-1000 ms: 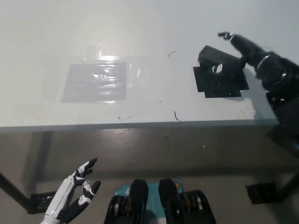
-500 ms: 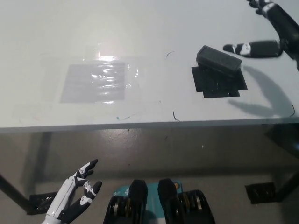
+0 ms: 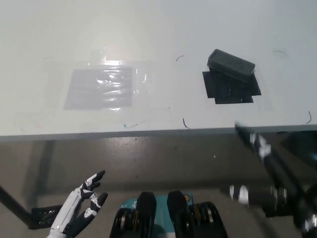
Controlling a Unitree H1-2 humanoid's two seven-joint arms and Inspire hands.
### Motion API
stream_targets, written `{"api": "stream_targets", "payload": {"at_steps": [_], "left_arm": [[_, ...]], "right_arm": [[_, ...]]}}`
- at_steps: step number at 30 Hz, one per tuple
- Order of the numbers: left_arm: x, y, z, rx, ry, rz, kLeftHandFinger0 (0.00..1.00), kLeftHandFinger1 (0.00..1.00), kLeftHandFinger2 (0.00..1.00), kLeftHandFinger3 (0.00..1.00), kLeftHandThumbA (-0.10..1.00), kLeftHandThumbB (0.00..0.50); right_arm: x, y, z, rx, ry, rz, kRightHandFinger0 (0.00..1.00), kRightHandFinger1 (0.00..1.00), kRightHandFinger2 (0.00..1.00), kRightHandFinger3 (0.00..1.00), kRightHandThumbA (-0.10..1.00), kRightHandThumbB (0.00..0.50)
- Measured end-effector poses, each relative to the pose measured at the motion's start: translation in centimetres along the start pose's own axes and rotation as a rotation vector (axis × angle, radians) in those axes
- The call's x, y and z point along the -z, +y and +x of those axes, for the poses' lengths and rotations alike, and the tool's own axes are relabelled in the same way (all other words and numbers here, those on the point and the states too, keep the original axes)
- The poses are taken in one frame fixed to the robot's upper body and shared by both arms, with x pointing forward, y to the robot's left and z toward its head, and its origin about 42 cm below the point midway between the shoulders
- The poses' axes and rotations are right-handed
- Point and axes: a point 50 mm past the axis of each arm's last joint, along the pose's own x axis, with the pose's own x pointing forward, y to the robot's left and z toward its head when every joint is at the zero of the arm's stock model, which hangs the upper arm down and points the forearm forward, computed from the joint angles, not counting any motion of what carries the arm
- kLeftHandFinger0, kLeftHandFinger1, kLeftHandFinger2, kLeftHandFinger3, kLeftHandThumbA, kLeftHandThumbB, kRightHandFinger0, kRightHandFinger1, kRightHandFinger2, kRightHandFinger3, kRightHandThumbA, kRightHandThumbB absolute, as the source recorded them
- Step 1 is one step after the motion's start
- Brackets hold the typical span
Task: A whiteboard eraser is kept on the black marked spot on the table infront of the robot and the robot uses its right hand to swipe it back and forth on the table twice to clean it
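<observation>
You could read no text, label, brand or number anywhere. The table [image 3: 148,29] carried only some thin pen strokes, and these made no letter or sign.

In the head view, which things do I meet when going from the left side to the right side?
White left hand → taped clear sheet → eraser on the black mark → black right hand, blurred, below the table edge.

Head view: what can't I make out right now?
- Right robot hand: motion-blurred below the table edge; open or shut unclear.
- Black marked spot: far edge hidden under the eraser.
- Left robot hand: its wrist is cut off by the bottom edge.
</observation>
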Motion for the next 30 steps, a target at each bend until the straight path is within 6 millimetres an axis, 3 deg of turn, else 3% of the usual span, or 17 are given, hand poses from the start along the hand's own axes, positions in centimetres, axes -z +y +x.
{"api": "stream_targets", "payload": {"at_steps": [1, 4, 6, 8, 10, 16, 20, 23, 30], "left_arm": [[0.0, 0.0, 0.0, 0.0, 0.0, -0.001, 1.0, 1.0, 1.0, 1.0, 0.85, 0.442], [0.1, -0.3, -0.1, -0.001, 0.003, -0.007, 1.0, 1.0, 1.0, 1.0, 0.87, 0.469], [0.1, -0.4, -0.2, -0.001, 0.005, -0.01, 1.0, 1.0, 1.0, 1.0, 0.87, 0.477], [0.2, -0.6, -0.4, -0.002, 0.01, -0.015, 1.0, 1.0, 1.0, 1.0, 0.88, 0.477], [0.2, -0.8, -0.6, -0.002, 0.013, -0.02, 1.0, 1.0, 1.0, 1.0, 0.88, 0.476], [0.2, -1.2, -0.6, -0.005, 0.015, -0.034, 1.0, 1.0, 1.0, 1.0, 0.86, 0.484], [0.2, -1.3, -0.6, -0.008, 0.013, -0.042, 1.0, 1.0, 1.0, 1.0, 0.87, 0.481], [0.2, -1.4, -0.6, -0.012, 0.012, -0.049, 1.0, 1.0, 1.0, 1.0, 0.89, 0.5], [0.2, -1.6, -0.4, -0.027, 0.007, -0.07, 1.0, 1.0, 1.0, 1.0, 0.88, 0.5]], "right_arm": [[0.5, 0.5, -0.7, -0.001, 0.016, 0.012, 1.0, 1.0, 1.0, 1.0, 1.0, 0.308], [1.9, 2.0, -2.9, 0.006, 0.054, 0.048, 1.0, 1.0, 1.0, 1.0, 1.0, 0.347], [2.7, 2.6, -3.5, 0.009, 0.072, 0.065, 1.0, 1.0, 1.0, 1.0, 1.0, 0.327], [4.2, 3.6, -4.0, 0.009, 0.105, 0.092, 1.0, 1.0, 1.0, 1.0, 1.0, 0.352], [5.6, 4.4, -4.0, 0.007, 0.133, 0.114, 1.0, 1.0, 1.0, 1.0, 1.0, 0.341], [9.3, 6.1, -4.1, -0.009, 0.2, 0.155, 1.0, 1.0, 1.0, 1.0, 1.0, 0.403], [11.1, 6.7, -4.2, -0.007, 0.215, 0.166, 1.0, 1.0, 1.0, 1.0, 1.0, 0.392], [11.9, 7.0, -4.2, -0.002, 0.211, 0.17, 1.0, 1.0, 1.0, 1.0, 1.0, 0.428], [12.8, 6.9, -3.3, 0.017, 0.167, 0.162, 1.0, 1.0, 1.0, 1.0, 1.0, 0.418]]}}
